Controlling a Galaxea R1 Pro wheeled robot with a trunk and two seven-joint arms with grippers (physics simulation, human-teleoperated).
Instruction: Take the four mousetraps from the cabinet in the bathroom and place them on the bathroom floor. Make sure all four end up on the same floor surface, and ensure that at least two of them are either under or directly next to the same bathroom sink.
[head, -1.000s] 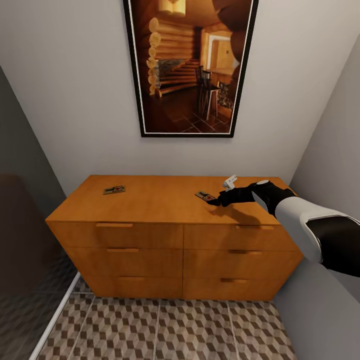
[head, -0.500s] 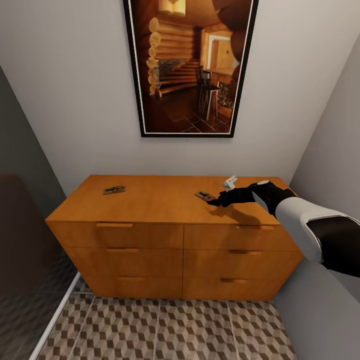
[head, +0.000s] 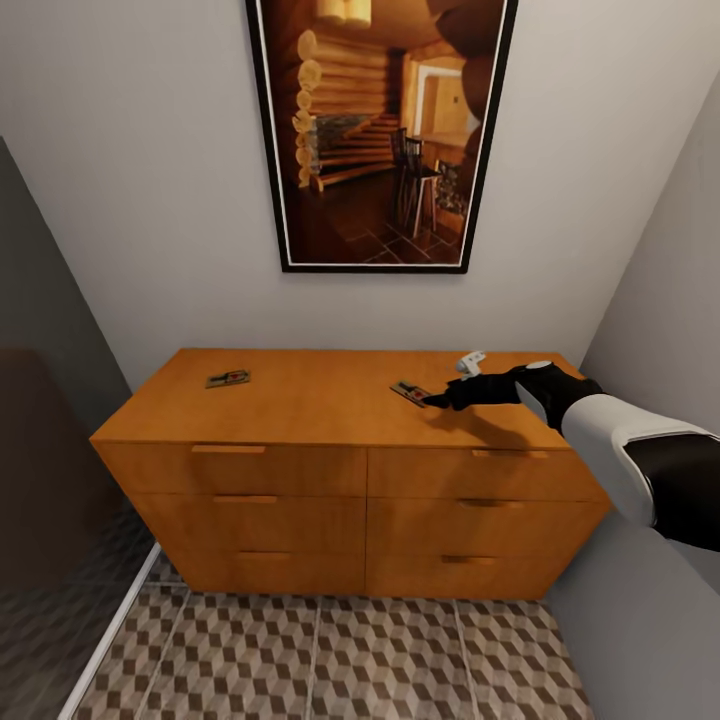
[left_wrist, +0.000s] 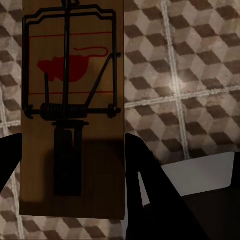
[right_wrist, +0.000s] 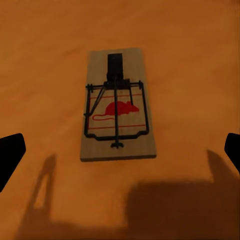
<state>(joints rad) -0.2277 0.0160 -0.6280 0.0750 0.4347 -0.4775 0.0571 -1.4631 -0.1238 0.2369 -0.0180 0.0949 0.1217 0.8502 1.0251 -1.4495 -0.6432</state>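
Head view: our right gripper (head: 437, 400) reached over the cabinet (head: 340, 440), its tips at the near end of a trap (head: 409, 392) lying flat on the right half of the top. A second trap (head: 228, 379) lay flat on the left half, well apart from the first. The cube-patterned floor (head: 330, 655) showed in front of the drawers, and a framed picture (head: 380, 130) hung on the wall above.

Right wrist view: the fingers (right_wrist: 11, 152) stood wide apart, one at each edge of the frame, with the trap (right_wrist: 116, 104) centred between and ahead of them. Neither finger touched the board; bare cabinet top separated it from both. The board lay lengthwise along the line of the gripper, its red mouse mark facing up.

Left wrist view: our left gripper (left_wrist: 70, 165) was clamped on a third trap (left_wrist: 72, 107), a dark finger (left_wrist: 142, 185) pressed against one long edge of the board and the other finger against the opposite edge. The trap was carried above the floor (left_wrist: 190, 75), metal side toward the camera
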